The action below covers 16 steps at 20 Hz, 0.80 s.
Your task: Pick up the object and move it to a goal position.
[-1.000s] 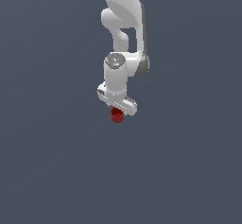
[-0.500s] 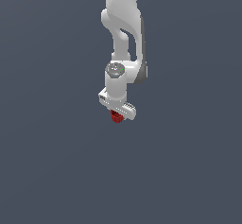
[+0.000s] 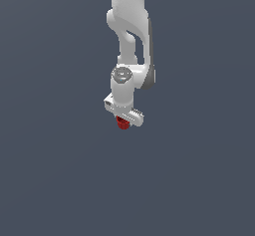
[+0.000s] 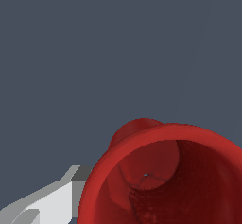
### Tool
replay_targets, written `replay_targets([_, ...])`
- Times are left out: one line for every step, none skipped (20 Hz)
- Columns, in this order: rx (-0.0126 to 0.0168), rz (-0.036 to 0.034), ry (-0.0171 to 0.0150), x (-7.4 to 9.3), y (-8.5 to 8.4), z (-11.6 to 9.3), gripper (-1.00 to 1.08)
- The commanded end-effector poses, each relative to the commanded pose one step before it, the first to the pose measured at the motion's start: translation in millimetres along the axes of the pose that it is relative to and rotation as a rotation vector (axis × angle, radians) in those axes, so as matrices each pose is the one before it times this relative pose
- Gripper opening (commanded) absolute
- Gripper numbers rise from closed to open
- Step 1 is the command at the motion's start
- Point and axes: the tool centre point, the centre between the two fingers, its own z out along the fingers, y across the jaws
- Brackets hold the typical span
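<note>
Exterior view: white articulated robot arm (image 3: 130,41) enters from the top centre of the frame and hangs down to just below mid-frame. At its lower end sits the white two-fingered gripper (image 3: 123,121), and the small red cup-like cylinder with a hollow top (image 3: 122,123) shows directly beneath the gripper's crossbar, near the centre of the frame, partly hidden by it. Background is uniform dark grey-blue; no surface edge, shadow or goal marker is visible, so whether the cup is off the ground cannot be read directly. Wrist view: the red cup's open mouth fills the lower right of the frame, hollow interior facing the camera, with one white finger (image 4: 52,199) lying against its outer wall at lower left; the second finger is out of frame. Pincer state: narrowed onto the cup, apparently gripping it by the sides. Judged step: grasp made, transport phase not yet begun. Next move calls for carrying the cup to the goal position without loosening the grip; the goal location is not visible here, so direction of travel cannot be stated.
</note>
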Motion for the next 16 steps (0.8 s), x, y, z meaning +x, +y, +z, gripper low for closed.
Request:
replay_targets([-0.00101,0.00087,-0.00046,0.31,0.70,1.16,-1.00])
replay_targets([0.00000,0.00000,0.00000,0.00,0.00,0.00,-1.00])
replay_targets([0.00121,-0.00025,0.00061,0.00,-0.48,-1.06,-1.00])
replay_targets([0.00000,0.00000,0.00000,0.22,0.26,-0.30,-1.00])
replay_targets([0.00000,0.00000,0.00000,0.65,0.78,-0.90,-1.00])
replay_targets([0.00000,0.00000,0.00000,1.08,1.30,-1.50,-1.00])
replay_targets([0.00000,0.00000,0.00000,1.50,1.81,-2.09,-1.00])
replay_targets([0.00000,0.00000,0.00000,1.92,2.31,-2.66,-1.00])
replay_targets([0.00000,0.00000,0.00000,2.33,2.80,-3.22,-1.00])
replay_targets([0.00000,0.00000,0.00000,2.73,3.27,-3.77,-1.00])
replay_targets([0.00000,0.00000,0.00000,3.11,3.72,-4.30,-1.00])
replay_targets([0.00000,0.00000,0.00000,3.49,4.15,-4.81,-1.00])
replay_targets([0.00000,0.00000,0.00000,3.86,4.57,-5.30,-1.00])
replay_targets([0.00000,0.00000,0.00000,4.21,4.97,-5.78,-1.00])
replay_targets([0.00000,0.00000,0.00000,4.56,5.36,-6.24,-1.00])
replay_targets([0.00016,0.00051,-0.00043,5.06,6.00,-6.51,-1.00])
